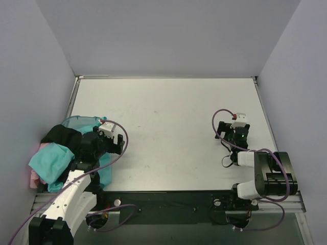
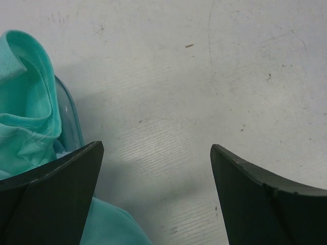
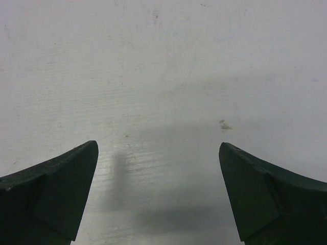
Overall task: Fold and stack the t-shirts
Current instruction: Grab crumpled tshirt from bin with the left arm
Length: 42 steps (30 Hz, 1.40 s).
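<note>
One black tee (image 1: 61,137), one pink tee (image 1: 34,176) and teal tees (image 1: 48,161), count unclear, fill one teal bin (image 1: 82,119). The left gripper (image 2: 156,147) and right gripper (image 3: 158,144) gape wide, empty.

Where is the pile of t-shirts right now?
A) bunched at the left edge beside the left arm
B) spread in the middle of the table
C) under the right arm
A: the t-shirts lie heaped in the teal bin at the table's left edge, next to the left arm.
</note>
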Each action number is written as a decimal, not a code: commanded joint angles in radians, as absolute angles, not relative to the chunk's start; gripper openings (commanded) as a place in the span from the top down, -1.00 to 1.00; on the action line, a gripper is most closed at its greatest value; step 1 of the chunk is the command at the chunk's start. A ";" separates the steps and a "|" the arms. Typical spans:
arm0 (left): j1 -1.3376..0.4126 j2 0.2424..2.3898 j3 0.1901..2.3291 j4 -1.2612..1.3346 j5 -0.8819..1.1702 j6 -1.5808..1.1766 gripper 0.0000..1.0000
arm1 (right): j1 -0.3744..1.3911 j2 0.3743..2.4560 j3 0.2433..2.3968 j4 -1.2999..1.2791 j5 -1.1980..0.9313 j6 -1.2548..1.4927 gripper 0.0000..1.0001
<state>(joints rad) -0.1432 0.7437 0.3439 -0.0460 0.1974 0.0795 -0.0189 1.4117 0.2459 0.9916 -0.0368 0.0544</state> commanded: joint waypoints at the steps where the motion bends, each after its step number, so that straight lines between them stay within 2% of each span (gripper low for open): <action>1: -0.118 0.775 0.390 0.081 0.207 0.043 -0.94 | -0.020 1.399 0.264 1.046 -0.032 0.055 -1.00; 5: -0.045 0.798 0.451 0.081 0.367 0.052 -0.94 | -0.020 1.394 0.261 1.051 -0.038 0.051 -0.99; 7: -0.026 0.810 0.507 0.051 0.385 0.017 -0.94 | -0.014 1.359 0.310 0.942 -0.046 0.041 -0.99; 10: -0.025 0.815 0.595 -0.041 0.393 0.061 -0.94 | -0.012 1.269 0.483 0.584 -0.028 0.078 -1.00; 12: -0.023 0.834 0.676 -0.133 0.349 0.096 -0.94 | -0.018 1.206 0.550 0.487 -0.064 0.130 -1.00; 15: -0.020 0.929 0.881 -0.376 0.276 0.158 -0.94 | -0.006 1.082 0.627 0.398 -0.193 0.220 -0.99; 20: 0.032 1.081 1.155 -0.806 0.255 0.392 -0.94 | 0.161 0.977 0.732 0.250 -0.293 0.192 -1.00; 23: 0.163 1.230 1.353 -1.015 0.187 0.459 -0.69 | 0.267 0.972 0.845 0.085 -0.298 0.180 -1.00; 26: 0.259 1.409 1.503 -1.268 0.118 0.486 -0.66 | 0.386 0.995 0.929 -0.027 -0.305 0.129 -1.00; 29: 0.267 1.422 1.471 -1.306 -0.032 0.520 -0.68 | 0.472 1.026 0.986 -0.112 -0.281 0.062 -1.00; 33: 0.275 1.358 1.352 -1.178 -0.247 0.560 -0.75 | 0.535 1.054 0.999 -0.152 -0.252 0.014 -1.00; 36: 0.278 1.373 1.329 -1.270 -0.219 0.568 -0.75 | 0.543 1.068 0.989 -0.141 -0.282 0.008 -1.00; 39: 0.282 1.367 1.250 -1.214 -0.285 0.569 -0.72 | 0.554 1.089 0.989 -0.138 -0.299 -0.046 -1.00; 42: 0.282 1.397 1.220 -1.183 -0.298 0.545 -0.59 | 0.563 1.114 1.015 -0.167 -0.302 -0.067 -1.00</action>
